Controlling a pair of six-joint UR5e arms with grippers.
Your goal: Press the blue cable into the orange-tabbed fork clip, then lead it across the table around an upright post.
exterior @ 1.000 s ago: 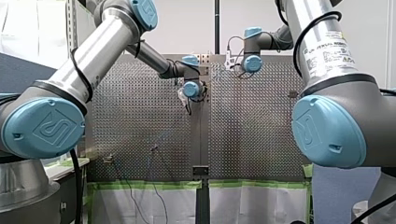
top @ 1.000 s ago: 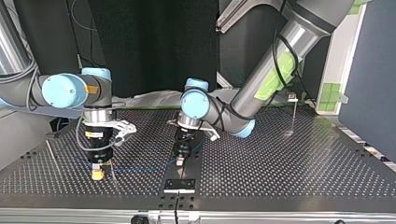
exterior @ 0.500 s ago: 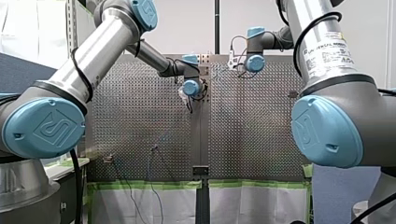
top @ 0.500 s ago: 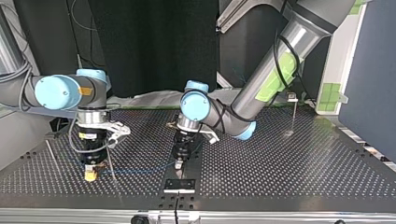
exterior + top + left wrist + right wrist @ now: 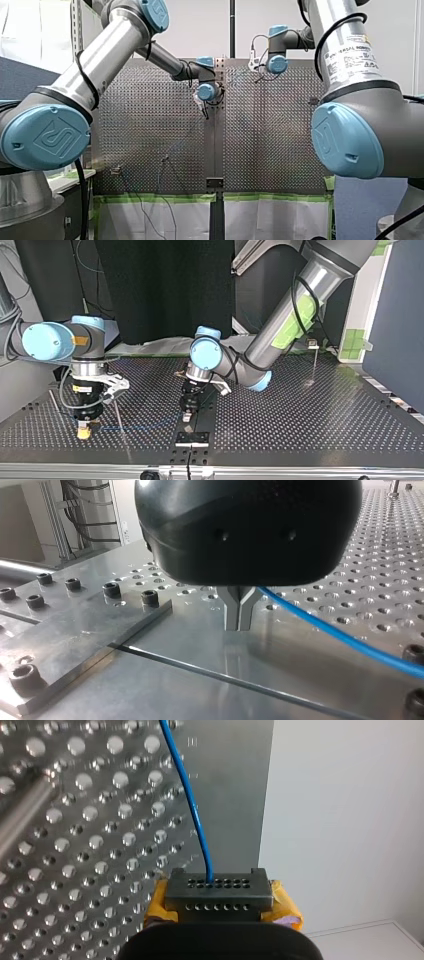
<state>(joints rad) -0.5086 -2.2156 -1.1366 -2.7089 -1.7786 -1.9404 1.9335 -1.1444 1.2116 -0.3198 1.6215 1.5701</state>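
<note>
my right gripper (image 5: 84,432) and my left gripper (image 5: 187,416) low over table (image 5: 300,425), blue cable (image 5: 131,429) between

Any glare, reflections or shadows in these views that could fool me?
Left wrist view: the table has a sheen and mirrors the left gripper just below its fingertips, while the cable stands out. Right wrist view: the table glints around its holes. Top view: dark backdrop, even light, cable faint. Front view: no strong glare.
</note>
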